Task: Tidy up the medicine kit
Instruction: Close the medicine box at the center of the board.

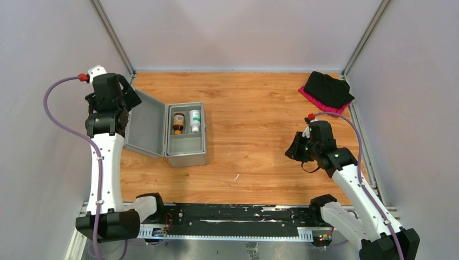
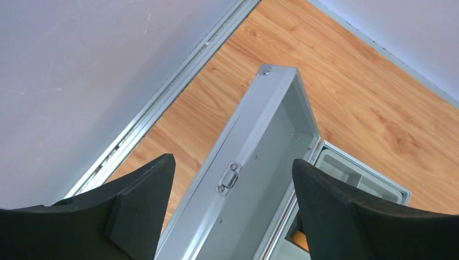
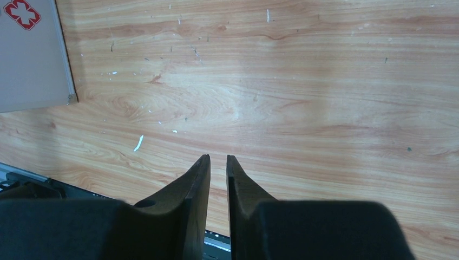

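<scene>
The medicine kit (image 1: 187, 159), a silver-grey metal case, stands open at the left of the table, its lid (image 1: 146, 130) leaning out to the left. A brown bottle (image 1: 178, 123) and a white bottle (image 1: 195, 121) lie in its back compartments. My left gripper (image 1: 128, 96) hovers over the lid's top edge; in the left wrist view it (image 2: 234, 160) is open wide, the lid's latch (image 2: 229, 179) showing between its fingers, untouched. My right gripper (image 1: 295, 147) hangs low over bare wood at the right, its jaws (image 3: 218, 157) a narrow slit apart and empty. The kit's red-cross side (image 3: 32, 65) shows at far left.
A black cloth (image 1: 327, 88) lies on something pink (image 1: 314, 100) in the back right corner. A small white scrap (image 1: 236, 176) sits on the wood near the front. Grey walls close in the left, back and right sides. A black rail (image 1: 233, 216) runs along the near edge.
</scene>
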### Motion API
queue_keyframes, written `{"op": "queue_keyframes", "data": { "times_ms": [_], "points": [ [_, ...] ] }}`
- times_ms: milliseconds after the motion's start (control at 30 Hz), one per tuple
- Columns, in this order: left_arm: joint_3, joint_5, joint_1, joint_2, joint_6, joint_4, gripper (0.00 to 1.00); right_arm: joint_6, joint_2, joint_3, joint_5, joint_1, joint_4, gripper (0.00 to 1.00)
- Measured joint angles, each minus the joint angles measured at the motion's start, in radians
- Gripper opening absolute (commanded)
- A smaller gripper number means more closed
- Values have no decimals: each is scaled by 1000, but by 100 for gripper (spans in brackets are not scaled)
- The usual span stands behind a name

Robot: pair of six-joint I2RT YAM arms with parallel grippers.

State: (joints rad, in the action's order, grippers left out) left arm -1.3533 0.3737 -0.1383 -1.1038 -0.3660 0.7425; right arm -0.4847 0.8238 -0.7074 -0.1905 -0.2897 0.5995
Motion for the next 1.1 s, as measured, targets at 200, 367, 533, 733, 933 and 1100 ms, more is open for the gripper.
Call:
{"op": "queue_keyframes", "data": {
  "times_ms": [200,367,533,733,933,1100],
  "points": [
    [12,-71,-77,-67,22,-18,100,13,1,0,-5,0,1,23],
    [61,-169,-97,-143,28,-46,100,25,1,0,-8,0,6,24],
    [77,-226,-103,-171,36,-52,100,34,1,0,-8,0,8,24],
    [108,-309,-109,-170,47,-95,100,38,1,0,-8,0,8,24],
    [109,-397,-116,-170,60,-122,100,40,0,0,-8,0,9,24],
    [106,-476,-116,-169,71,-126,100,40,-2,0,-8,0,13,24]
  ]
}}
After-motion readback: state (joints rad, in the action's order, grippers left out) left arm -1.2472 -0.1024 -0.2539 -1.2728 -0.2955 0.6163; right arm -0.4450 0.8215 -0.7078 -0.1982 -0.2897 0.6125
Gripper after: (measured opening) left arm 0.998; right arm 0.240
